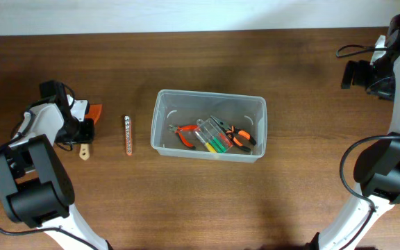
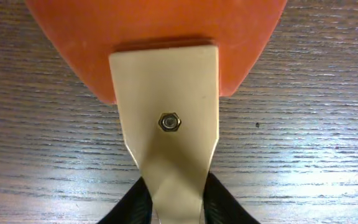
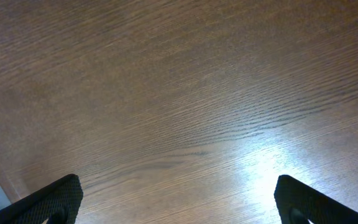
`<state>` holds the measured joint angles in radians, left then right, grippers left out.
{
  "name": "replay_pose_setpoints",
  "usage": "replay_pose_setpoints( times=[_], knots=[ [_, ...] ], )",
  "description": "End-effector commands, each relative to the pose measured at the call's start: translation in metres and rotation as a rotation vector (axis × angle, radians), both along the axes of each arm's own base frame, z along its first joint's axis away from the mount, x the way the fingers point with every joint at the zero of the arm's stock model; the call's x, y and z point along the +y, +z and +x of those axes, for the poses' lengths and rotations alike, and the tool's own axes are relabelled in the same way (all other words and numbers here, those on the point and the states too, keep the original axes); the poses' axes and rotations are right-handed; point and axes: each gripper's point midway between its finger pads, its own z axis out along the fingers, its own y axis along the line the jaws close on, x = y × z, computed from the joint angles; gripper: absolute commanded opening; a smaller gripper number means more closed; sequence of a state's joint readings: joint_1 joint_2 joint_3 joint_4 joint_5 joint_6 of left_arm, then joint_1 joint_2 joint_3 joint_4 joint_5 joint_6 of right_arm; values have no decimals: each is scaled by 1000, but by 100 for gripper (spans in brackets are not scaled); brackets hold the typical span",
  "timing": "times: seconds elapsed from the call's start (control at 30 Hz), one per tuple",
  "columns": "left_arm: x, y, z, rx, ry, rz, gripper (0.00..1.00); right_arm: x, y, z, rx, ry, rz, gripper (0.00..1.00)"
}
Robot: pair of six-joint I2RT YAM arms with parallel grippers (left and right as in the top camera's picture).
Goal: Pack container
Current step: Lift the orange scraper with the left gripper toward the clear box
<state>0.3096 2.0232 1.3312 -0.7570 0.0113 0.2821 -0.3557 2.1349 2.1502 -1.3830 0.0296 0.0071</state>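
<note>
**Brown wood desk [image 1: 290, 208]: left pincer [image 2: 176, 205] on tool, container [image 1: 210, 94] mid-desk**

The clear container sits at the desk's centre and already holds orange-handled pliers [image 1: 184, 133] and a small screwdriver case [image 1: 212, 135]. An orange-and-beige tool [image 2: 166, 74] lies flat near the left edge. The left pincer is narrow, with its pads [image 2: 126, 208] against both sides of the beige stem. The right pincer [image 3: 179, 202] is wide and holds nothing, over bare wood by the far right corner.

The step in hand is likely the pick-up. The stem tapers, so the grip could slip. It is best to squeeze squarely, lift straight up, clear the rim, and release over the container's free back part.
</note>
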Motion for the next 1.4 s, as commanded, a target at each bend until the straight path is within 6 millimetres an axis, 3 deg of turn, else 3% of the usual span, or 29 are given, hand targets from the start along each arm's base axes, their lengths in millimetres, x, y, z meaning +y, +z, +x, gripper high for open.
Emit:
replay_pose_setpoints(
  times=[0.0, 0.73, 1.1, 1.37],
  knots=[
    [-4, -19, -15, 60, -5, -10, 27, 0, -1, -1, 5, -9, -2, 99],
    [-2, -11, -7, 41, 3, -6, 13, 0, -1, -1, 5, -9, -2, 99],
    [2, 32, 27, -26, -11, 8, 7, 0, -1, -1, 5, -9, -2, 99],
    [-20, 79, 67, -133, -74, -10, 6, 0, -1, -1, 5, -9, -2, 99]
  ],
)
